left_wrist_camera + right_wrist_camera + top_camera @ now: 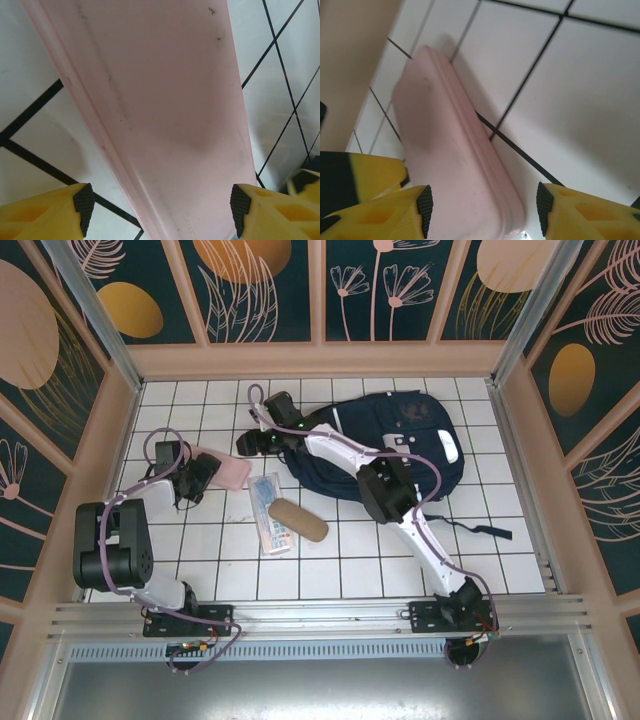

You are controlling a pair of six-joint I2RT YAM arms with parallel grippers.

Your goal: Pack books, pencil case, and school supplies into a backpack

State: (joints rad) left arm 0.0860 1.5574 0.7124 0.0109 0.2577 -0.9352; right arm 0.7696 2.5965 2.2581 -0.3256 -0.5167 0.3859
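Left gripper (159, 212) and right gripper (482, 210) — jaws spread, both astride the pink case (455, 165) at the backpack's (390, 420) nine o'clock. Packing looks unfinished: case, clear packet (268, 512) and brown pouch (300, 521) lie outside, toward seven o'clock.

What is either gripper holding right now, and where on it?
Nothing is gripped yet: the left gripper and right gripper both straddle the pink pencil case, jaws open.
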